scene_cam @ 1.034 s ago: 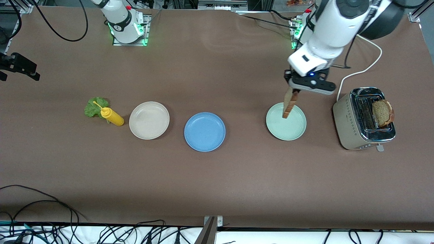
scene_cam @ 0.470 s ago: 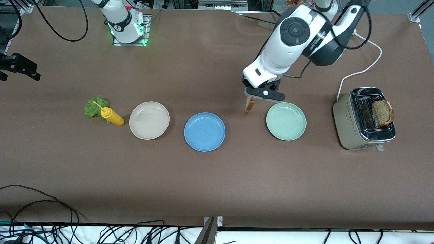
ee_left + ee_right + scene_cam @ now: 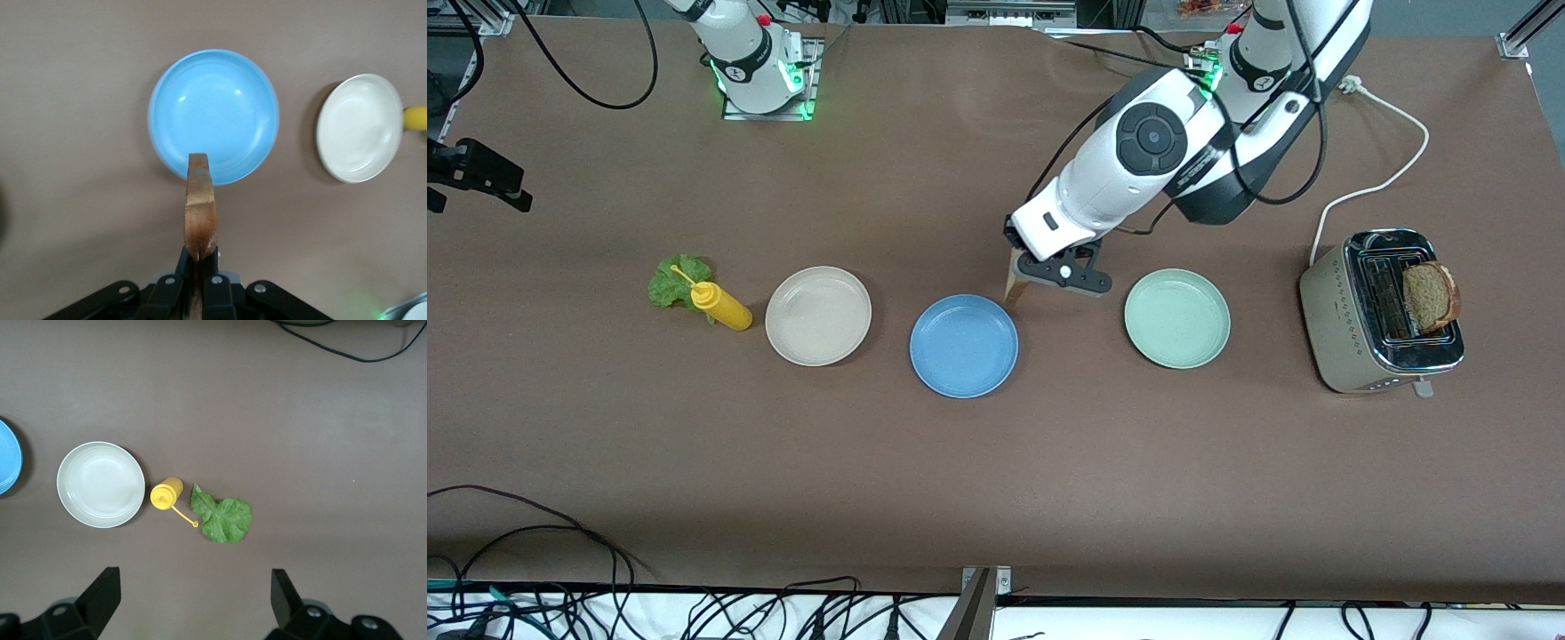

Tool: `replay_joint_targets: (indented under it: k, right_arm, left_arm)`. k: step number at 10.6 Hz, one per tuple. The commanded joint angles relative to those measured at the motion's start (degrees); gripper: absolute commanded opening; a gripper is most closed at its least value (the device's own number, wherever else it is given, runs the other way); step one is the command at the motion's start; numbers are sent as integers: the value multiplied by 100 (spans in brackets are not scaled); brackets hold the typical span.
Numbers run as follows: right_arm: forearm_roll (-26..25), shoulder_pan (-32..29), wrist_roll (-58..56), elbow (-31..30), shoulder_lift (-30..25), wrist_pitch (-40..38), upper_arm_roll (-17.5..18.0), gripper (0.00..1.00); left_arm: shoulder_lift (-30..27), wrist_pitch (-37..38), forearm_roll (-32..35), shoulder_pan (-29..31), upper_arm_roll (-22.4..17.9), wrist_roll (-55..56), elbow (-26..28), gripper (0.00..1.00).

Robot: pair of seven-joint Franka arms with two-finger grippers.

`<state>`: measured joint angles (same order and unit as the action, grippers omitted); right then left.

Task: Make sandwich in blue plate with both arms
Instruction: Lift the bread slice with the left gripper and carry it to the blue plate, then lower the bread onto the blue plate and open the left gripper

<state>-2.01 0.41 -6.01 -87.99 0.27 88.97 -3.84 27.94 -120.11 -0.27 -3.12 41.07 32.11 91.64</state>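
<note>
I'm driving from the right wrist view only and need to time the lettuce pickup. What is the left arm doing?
Observer: The left gripper is shut on a bread slice, held edge-on just off the blue plate's rim, toward the left arm's end.
Operator: Is anything on that plate yet?
Observer: No, the blue plate is bare in the left wrist view.
Operator: Where's the second slice?
Observer: It stands in the toaster at the left arm's end of the table, the slice in the toaster sticking up out of its slot.
Operator: Any other plate I can't see?
Observer: A pale green plate, also bare, sits between the blue plate and the toaster.
</note>
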Motion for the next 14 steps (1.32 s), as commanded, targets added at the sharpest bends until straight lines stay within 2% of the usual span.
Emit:
replay_joint_targets:
  k: [1,3,6,8,14]
  right_arm:
    - [114,-14,-85,54,-9,-73,-20,100]
    - [114,-14,-76,54,-9,-73,-20,100]
    - [114,-14,-76,54,0,-73,-20,100]
    - [114,-14,-76,54,0,-73,-20,100]
    - [114,-6,-67,54,35,-38,-2,100]
  left_arm:
    - [781,-983,27,-127,252,200,-313,0]
    - [1247,-1741,27,-136,297,165,-400,0]
    - [1783,-1857,36,-127,305,112,-874,0]
    - [2239,-2416,45,-197,297,68,-946,0]
    - [2637,-2587,36,-206,288,-247,-946,0]
